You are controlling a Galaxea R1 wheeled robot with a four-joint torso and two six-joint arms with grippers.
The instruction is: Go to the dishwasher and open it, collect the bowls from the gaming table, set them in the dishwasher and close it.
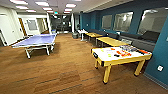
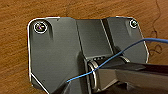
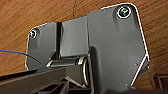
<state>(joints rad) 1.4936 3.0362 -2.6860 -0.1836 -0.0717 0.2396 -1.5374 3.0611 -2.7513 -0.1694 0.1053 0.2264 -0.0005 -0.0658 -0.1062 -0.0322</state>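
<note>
My biggest worry is the room itself: I am on a wide wooden floor (image 1: 62, 72) with furniture on both sides, and a careless approach could bump my base into a table leg. One blue ping-pong table (image 1: 37, 40) stands well off to my left. Along the blue wall (image 1: 160, 50) on my right run two yellow-topped tables (image 1: 111, 41), one behind the other, with dark bench seating behind them.

Nearest on my right is the one gaming table (image 1: 120, 56), glossy white on top with a yellow rim and yellow legs. Its near corner juts toward my path, and I judge that corner the likeliest thing to clip if I swing in too tight.

The bowls (image 1: 122, 53) lie scattered on that top as small red, yellow-green and dark patches. They blur into one another, so I cannot count them; several is all I can say. Misjudging which patch is a bowl and which is some flat piece could cost me a bad grasp.

The dishwasher I cannot place from here.

Both wrist cameras look past my own dark mounting plates at bare floor, so I cannot tell whether either gripper is open or closed.
</note>
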